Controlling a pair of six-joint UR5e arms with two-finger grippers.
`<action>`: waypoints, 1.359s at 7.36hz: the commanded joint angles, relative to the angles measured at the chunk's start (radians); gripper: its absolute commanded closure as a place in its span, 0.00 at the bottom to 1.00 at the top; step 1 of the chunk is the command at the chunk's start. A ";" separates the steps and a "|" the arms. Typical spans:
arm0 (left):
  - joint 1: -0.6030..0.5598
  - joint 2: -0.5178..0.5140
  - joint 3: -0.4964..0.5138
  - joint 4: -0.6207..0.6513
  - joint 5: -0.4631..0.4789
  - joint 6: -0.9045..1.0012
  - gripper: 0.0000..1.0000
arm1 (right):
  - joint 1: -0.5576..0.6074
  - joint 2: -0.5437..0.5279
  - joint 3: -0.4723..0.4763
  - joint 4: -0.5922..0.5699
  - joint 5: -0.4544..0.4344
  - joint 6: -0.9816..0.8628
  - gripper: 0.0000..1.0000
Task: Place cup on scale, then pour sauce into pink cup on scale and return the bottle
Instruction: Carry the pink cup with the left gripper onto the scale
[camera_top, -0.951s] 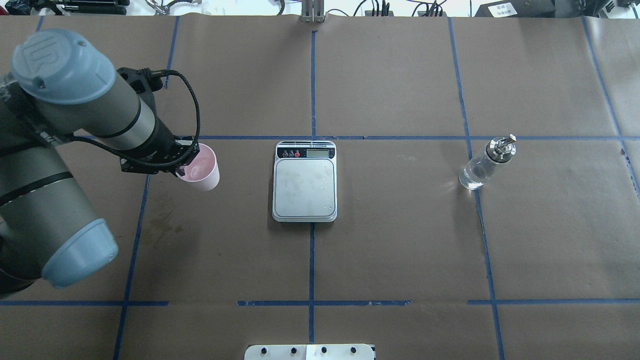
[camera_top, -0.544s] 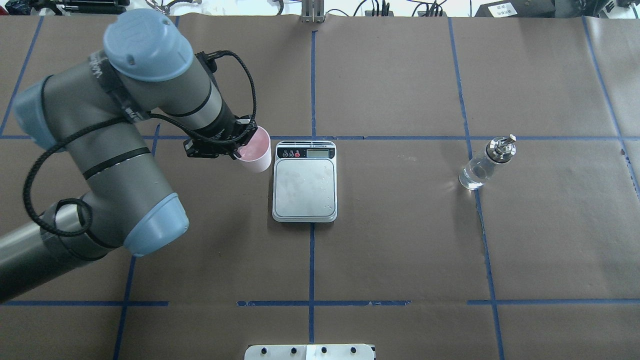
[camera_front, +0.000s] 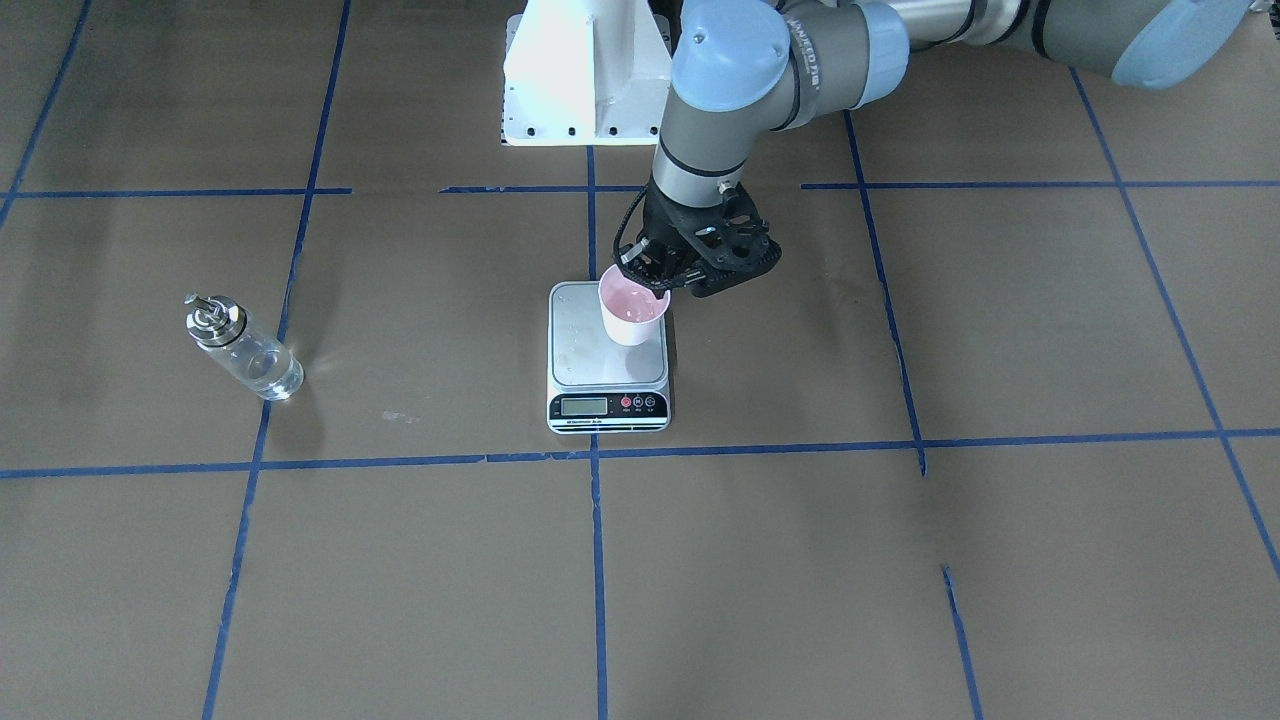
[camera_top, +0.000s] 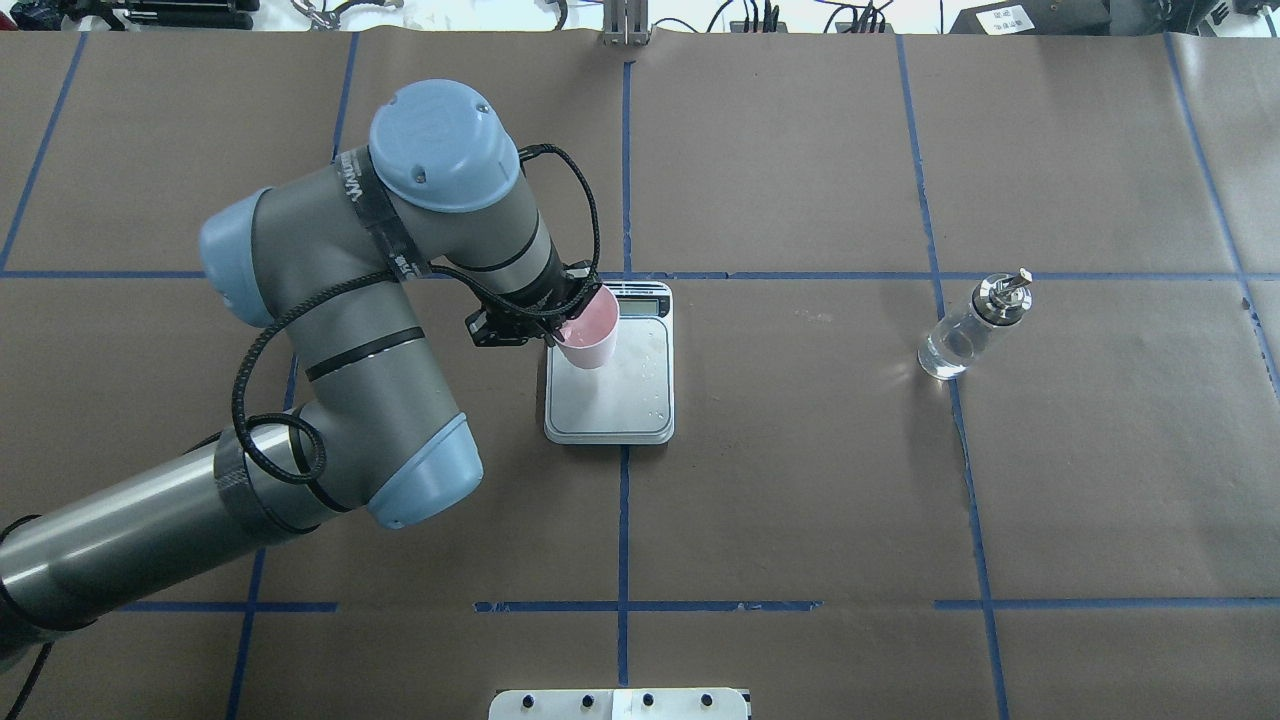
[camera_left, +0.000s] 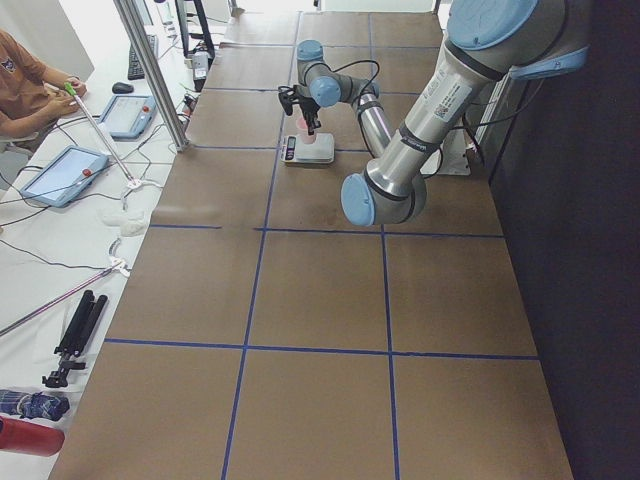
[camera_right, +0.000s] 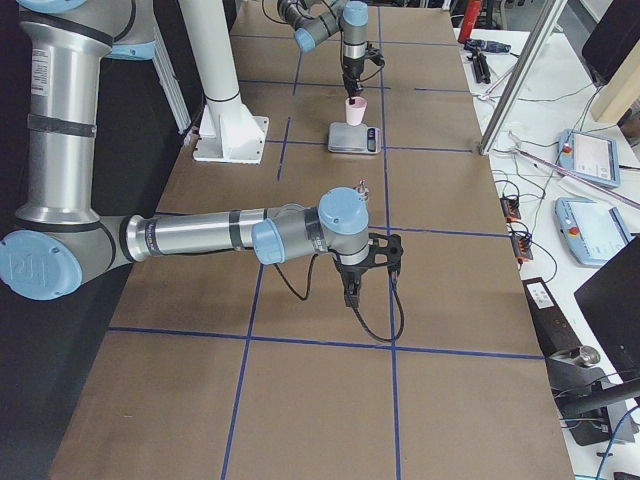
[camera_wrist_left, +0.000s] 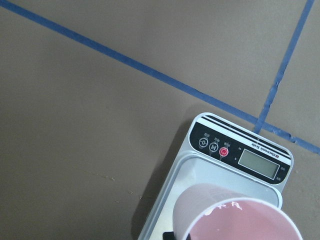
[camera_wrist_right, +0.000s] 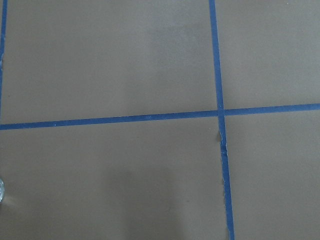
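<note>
I get bright, even light on the desk (camera_top: 800, 480); shadows are faint and soft. Well away from the left tool (camera_front: 642, 282), the bottle (camera_front: 245, 355) glints and throws a pale shadow. In the left wrist view the cup (camera_wrist_left: 240, 220) at the tool looks soft. The overhead view's far edge burns white.

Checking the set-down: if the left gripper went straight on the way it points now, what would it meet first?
The left gripper points down, holding the cup by its rim, so the cup's base would probably meet the scale first, on the platform's left side. The remaining gap is unclear.
</note>
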 joint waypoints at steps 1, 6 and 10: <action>0.031 -0.050 0.073 -0.008 0.024 -0.028 1.00 | 0.000 -0.003 0.000 0.000 -0.001 0.000 0.00; 0.030 -0.022 0.069 -0.071 0.023 -0.003 0.00 | -0.003 0.005 0.003 0.001 0.002 -0.001 0.00; -0.011 0.048 -0.116 0.014 0.019 0.099 0.00 | -0.014 0.000 0.104 -0.039 0.077 0.044 0.00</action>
